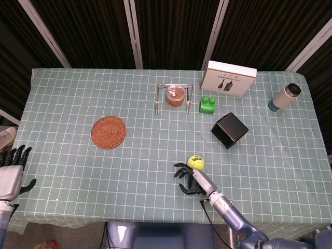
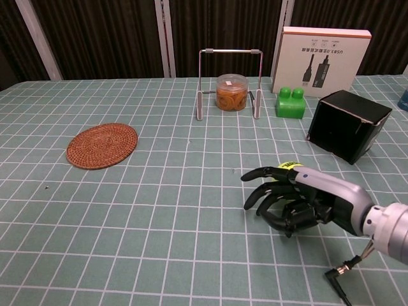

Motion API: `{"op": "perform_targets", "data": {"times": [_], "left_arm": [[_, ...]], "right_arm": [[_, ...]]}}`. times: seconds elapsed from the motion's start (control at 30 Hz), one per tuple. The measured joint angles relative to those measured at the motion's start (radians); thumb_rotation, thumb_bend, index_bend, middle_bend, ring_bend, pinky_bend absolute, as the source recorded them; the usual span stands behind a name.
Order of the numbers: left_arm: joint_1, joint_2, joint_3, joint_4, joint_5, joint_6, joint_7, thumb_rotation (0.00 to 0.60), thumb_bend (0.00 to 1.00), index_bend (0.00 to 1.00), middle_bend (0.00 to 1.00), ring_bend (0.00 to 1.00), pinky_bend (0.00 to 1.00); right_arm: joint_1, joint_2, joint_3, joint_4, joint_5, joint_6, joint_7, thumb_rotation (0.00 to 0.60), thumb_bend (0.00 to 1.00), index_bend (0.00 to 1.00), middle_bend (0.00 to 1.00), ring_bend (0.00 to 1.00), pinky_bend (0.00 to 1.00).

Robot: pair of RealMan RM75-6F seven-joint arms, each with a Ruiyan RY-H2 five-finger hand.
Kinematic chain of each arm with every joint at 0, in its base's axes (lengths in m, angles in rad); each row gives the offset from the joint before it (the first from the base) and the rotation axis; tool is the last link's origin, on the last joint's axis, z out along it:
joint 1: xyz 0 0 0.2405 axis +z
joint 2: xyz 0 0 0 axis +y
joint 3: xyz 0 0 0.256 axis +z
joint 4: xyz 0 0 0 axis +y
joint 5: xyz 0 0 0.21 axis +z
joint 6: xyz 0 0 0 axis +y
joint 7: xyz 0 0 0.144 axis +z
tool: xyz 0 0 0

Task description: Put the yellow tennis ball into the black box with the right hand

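The yellow tennis ball (image 1: pixel 195 162) lies on the green checked cloth near the table's front edge. In the chest view only a sliver of the ball (image 2: pixel 290 166) shows above my fingers. My right hand (image 1: pixel 189 179) (image 2: pixel 288 198) sits just in front of the ball, fingers spread and curved, holding nothing; whether it touches the ball I cannot tell. The black box (image 1: pixel 229 130) (image 2: pixel 347 124) stands farther back and to the right, its opening facing front-left. My left hand (image 1: pixel 11 167) hangs off the table's left front corner with fingers apart.
A wicker coaster (image 1: pixel 108 132) lies on the left. At the back are a wire rack (image 1: pixel 174 86) over an orange jar (image 2: pixel 231 92), a green brick (image 1: pixel 208 105), a white carton (image 1: pixel 228 78) and a bottle (image 1: pixel 284 97) at far right.
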Motion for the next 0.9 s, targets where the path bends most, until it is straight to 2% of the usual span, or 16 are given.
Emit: {"op": "perform_targets", "data": {"times": [0.4, 0.7, 0.9], "left_arm": [[-0.006, -0.008, -0.001, 0.0, -0.018, -0.002, 0.017, 0.6, 0.22, 0.0, 0.0, 0.0, 0.0], [-0.013, -0.019, 0.002, 0.002, -0.028, -0.008, 0.038, 0.6, 0.22, 0.0, 0.0, 0.0, 0.0], [-0.016, -0.024, 0.002, 0.003, -0.038, -0.01, 0.049, 0.6, 0.22, 0.0, 0.0, 0.0, 0.0]], "right_arm": [[0.024, 0.042, -0.011, 0.028, 0.006, -0.008, 0.033, 0.6, 0.5, 0.16, 0.33, 0.33, 0.58], [0.044, 0.073, -0.017, 0.062, -0.024, 0.002, 0.162, 0.6, 0.5, 0.16, 0.33, 0.33, 0.58], [0.053, 0.088, -0.023, 0.085, -0.033, 0.021, 0.182, 0.6, 0.5, 0.16, 0.32, 0.32, 0.58]]}}
